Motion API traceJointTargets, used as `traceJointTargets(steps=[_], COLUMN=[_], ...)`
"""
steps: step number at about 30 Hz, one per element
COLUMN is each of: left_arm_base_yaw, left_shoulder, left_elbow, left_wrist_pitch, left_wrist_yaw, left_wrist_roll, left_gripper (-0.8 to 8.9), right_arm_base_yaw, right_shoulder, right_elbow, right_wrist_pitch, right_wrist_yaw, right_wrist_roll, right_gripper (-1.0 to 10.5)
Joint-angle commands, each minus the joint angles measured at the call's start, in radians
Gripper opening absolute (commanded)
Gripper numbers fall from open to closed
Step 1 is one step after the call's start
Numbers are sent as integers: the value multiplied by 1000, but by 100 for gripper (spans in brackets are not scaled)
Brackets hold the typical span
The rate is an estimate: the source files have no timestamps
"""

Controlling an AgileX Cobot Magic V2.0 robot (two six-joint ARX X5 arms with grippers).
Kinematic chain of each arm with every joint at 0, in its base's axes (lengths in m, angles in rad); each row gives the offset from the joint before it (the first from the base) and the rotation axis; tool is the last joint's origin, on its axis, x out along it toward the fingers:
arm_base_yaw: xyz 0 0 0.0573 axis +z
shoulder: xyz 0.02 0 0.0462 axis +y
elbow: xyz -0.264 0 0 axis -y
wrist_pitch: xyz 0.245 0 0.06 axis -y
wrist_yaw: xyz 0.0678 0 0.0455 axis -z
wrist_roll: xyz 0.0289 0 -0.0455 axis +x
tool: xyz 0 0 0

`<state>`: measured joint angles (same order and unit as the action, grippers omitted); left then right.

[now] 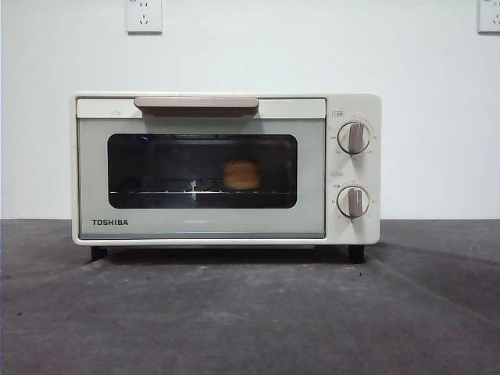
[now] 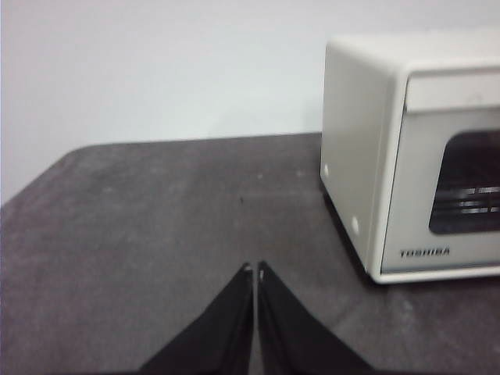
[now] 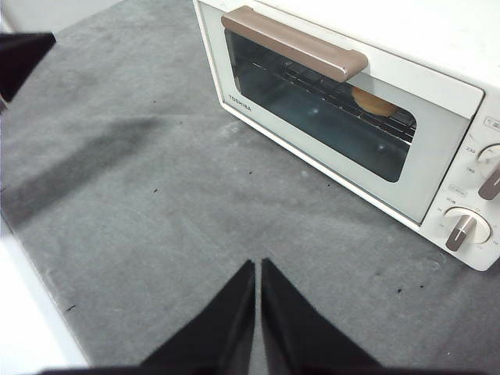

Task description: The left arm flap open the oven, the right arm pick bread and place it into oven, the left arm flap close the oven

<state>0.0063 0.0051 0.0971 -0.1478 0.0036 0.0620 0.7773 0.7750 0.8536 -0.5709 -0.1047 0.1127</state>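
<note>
The dark grey table mat [image 1: 250,312] lay nearest, bare in front of the cream TOSHIBA toaster oven [image 1: 226,226], which stood square on its black feet; its glass door [image 1: 201,170] was shut flush, the beige bar handle [image 1: 195,102] up at the top edge; through the glass the bread [image 1: 241,173] sat on the wire rack [image 1: 156,191], right of the middle, and the right wrist view showed the same bun behind the pane. The left gripper [image 2: 255,269] hung low over the mat, well apart from the oven's side wall, its two black jaws pressed together on nothing; the right gripper [image 3: 257,266] hovered above the mat in front of the door, jaws likewise together and empty. Judging by this, every step of the task looked done, and what remained was only to keep clear; a good finish would mean drawing both arms back without brushing the handle or the two round knobs [image 1: 354,137], since a nudge could tip the door open again.
</note>
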Motion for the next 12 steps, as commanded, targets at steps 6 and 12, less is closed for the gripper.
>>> traceJointTargets(steps=[6, 12], left_arm_base_yaw=[0, 0], left_shoulder=[-2, -2], left_elbow=[-61, -85], left_wrist_pitch=[6, -40], left_wrist_yaw=[-2, -2], left_wrist_roll=[7, 5], left_gripper=[16, 16], right_arm_base_yaw=[7, 7], right_shoulder=[8, 8], right_elbow=[10, 10], right_wrist_pitch=[9, 9], right_wrist_yaw=[1, 1], right_wrist_roll=[13, 13], right_gripper=[7, 7])
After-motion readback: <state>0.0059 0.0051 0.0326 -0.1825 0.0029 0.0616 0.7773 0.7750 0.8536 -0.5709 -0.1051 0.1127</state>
